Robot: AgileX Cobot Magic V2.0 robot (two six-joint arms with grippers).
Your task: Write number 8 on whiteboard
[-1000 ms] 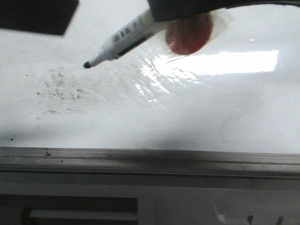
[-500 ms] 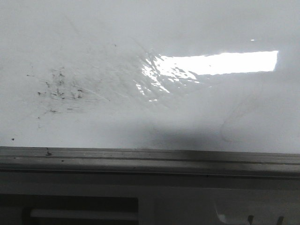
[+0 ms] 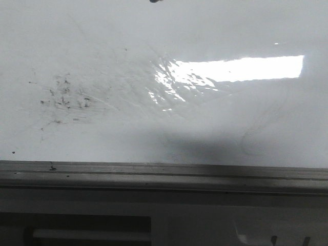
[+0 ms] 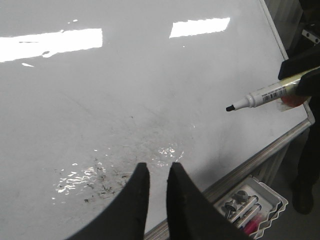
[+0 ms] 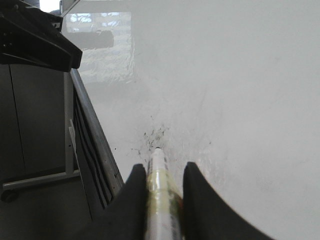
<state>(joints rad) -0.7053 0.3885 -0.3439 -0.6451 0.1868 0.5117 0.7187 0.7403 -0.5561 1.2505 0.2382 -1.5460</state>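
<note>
Rail [image 3: 164, 174] of grey metal runs along the near edge of the whiteboard [image 3: 205, 123]; below it, seen from the left wrist, a white tray [image 4: 252, 202] holds spare markers. Just past the rail, toward the board's left part, black ink specks [image 3: 64, 97] lie scattered on the glossy surface, and further in a bright glare patch [image 3: 236, 69] shines on the right half. No drawn number 8 shows anywhere on the board. The left claw [image 4: 155, 177] hangs above the specks with its fingers nearly together, a narrow gap between them and nothing held. The right claw [image 5: 160, 175] is clamped on a whiteboard marker [image 4: 262, 95], white-barrelled with a black tip; the tip stands clear of the surface, over the board well away from its rail. In the front view only a dark bit [image 3: 155, 1] shows at the far edge
</note>
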